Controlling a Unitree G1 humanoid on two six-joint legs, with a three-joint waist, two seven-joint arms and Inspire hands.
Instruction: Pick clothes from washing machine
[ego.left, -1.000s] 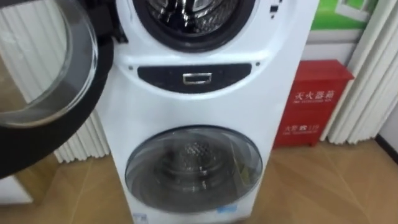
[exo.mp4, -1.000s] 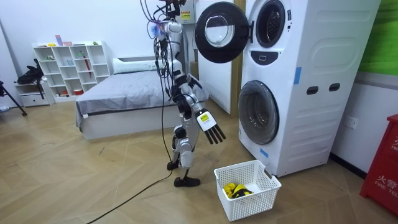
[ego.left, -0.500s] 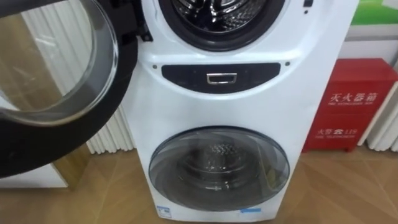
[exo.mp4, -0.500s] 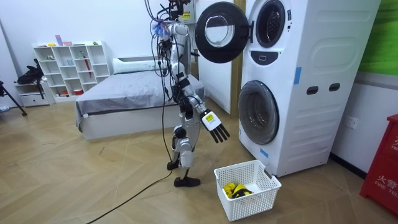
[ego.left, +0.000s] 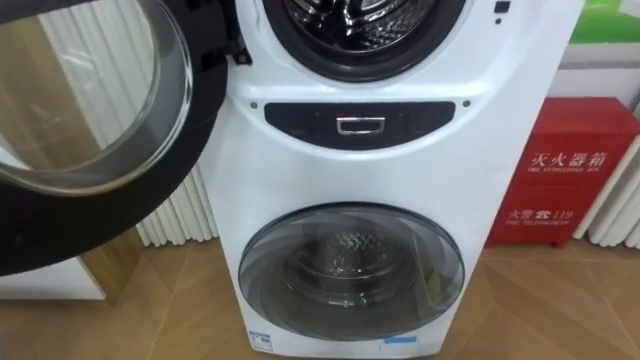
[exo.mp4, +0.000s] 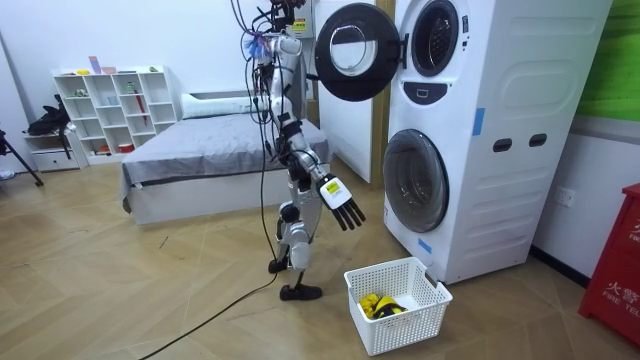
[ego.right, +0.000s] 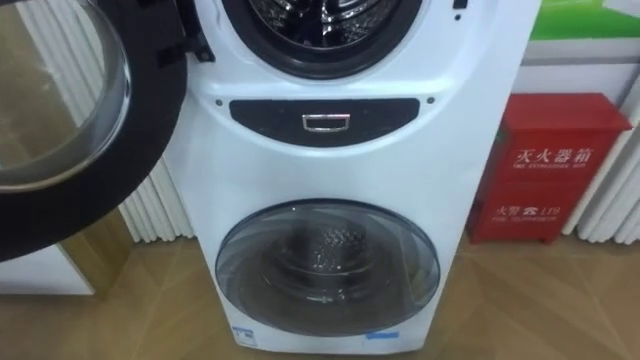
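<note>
Presently the clothes (exo.mp4: 380, 303) on record are a yellow-and-dark bundle lying in the basket (exo.mp4: 415, 322), which stands on the floor at the foot of the washer (ego.left: 400, 150). Whether more remain in the washer's upper drum (ego.left: 360, 25) cannot be told; its visible part shows bare metal.

The upper door (ego.left: 60, 230) is swung wide to the washer's left side, evidently to leave the drum mouth free for reaching in. The lower door (ego.left: 350, 270) is closed. The basket's position close beneath the washer front is judged deliberate, so that items can be dropped in with little carrying.

The robot stands just in front of the washer, facing it. Its right robot hand (exo.mp4: 338, 200) hangs low between body and washer, fingers straight and released, holding nothing.

Markings: the red cabinet (ego.left: 565, 170) right of the washer bears white characters in two rows. Small labels (ego.left: 262, 342) sit at the washer's bottom edge. None transcribed.
</note>
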